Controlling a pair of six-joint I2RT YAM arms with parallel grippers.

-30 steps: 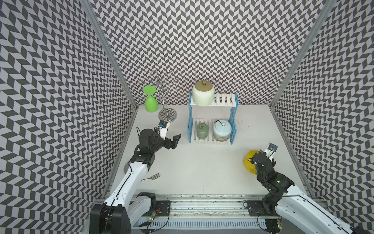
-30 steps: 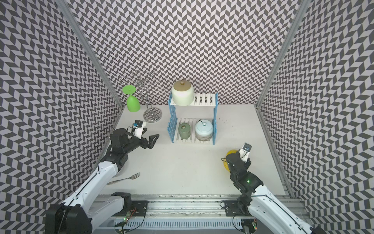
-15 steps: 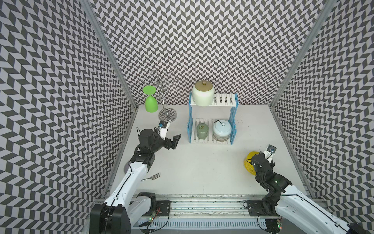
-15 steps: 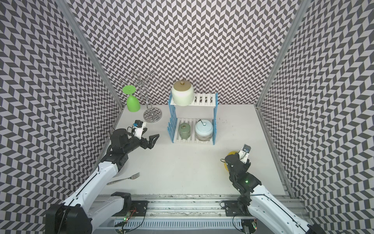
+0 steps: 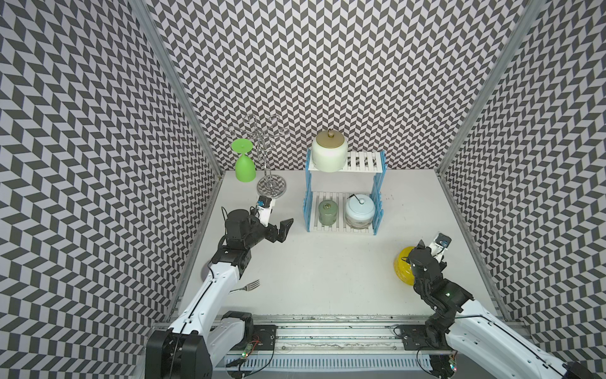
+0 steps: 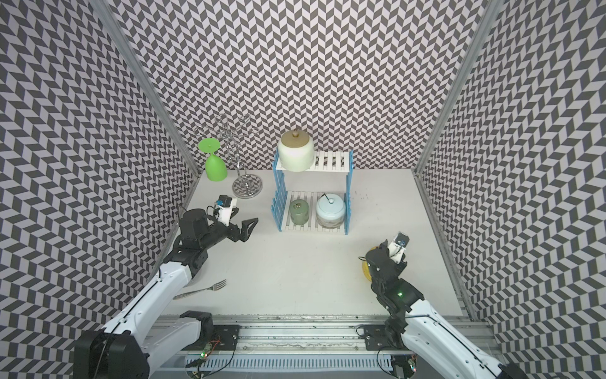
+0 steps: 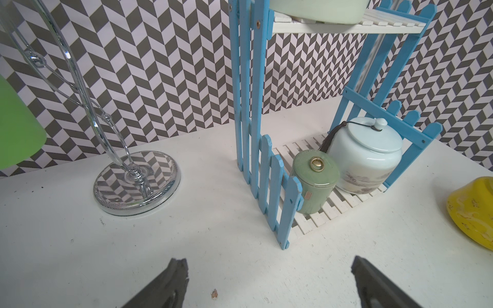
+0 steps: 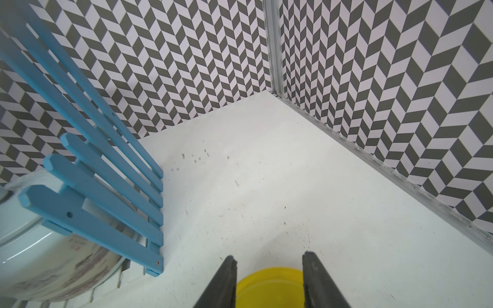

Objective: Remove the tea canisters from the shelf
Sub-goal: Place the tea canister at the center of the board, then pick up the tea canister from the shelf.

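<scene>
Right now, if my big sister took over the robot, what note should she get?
The left gripper is open and empty, near the end of the shelf where the sage green canister stands.
The right gripper has its jaws apart just above the yellow canister.
Done: the yellow canister is off the shelf, on the table.
Left: the cream canister on the top tier, and the sage green canister and pale blue canister on the bottom tier.
</scene>
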